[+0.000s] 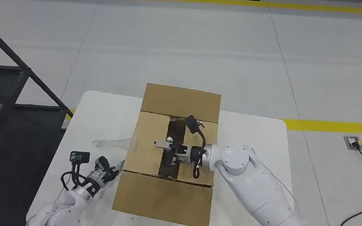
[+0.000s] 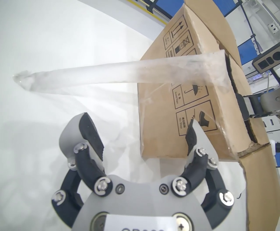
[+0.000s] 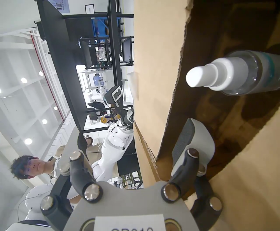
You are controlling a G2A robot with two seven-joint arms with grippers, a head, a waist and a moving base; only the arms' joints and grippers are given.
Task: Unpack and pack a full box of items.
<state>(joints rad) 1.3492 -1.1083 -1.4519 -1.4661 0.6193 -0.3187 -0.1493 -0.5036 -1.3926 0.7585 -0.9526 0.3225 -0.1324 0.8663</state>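
Side of cardboard box point(image 2: 157, 122): black-framed handling pictograms: pair of up arrows point(image 2: 180, 27), crossed-out stack sign point(image 2: 186, 41), umbrella w/ drops point(image 2: 193, 88), shoe sign point(image 2: 204, 121). Small caption text beside the lower ones. White label point(image 2: 142, 225) on left gripper point(image 2: 142, 135) base & white sticker point(image 3: 130, 223) on right gripper point(image 3: 135, 142) base: dark chars cut off at pic edge, can't be read.

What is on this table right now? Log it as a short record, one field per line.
box: cardboard, on the white table, top flaps parted along a middle gap
tape: clear strip stuck to the box's side, reaching out over the table
left tool: open, empty, low beside a box corner
right tool: open, empty, at the gap, straddling the edge of a flap
inside: clear bottle with a white cap
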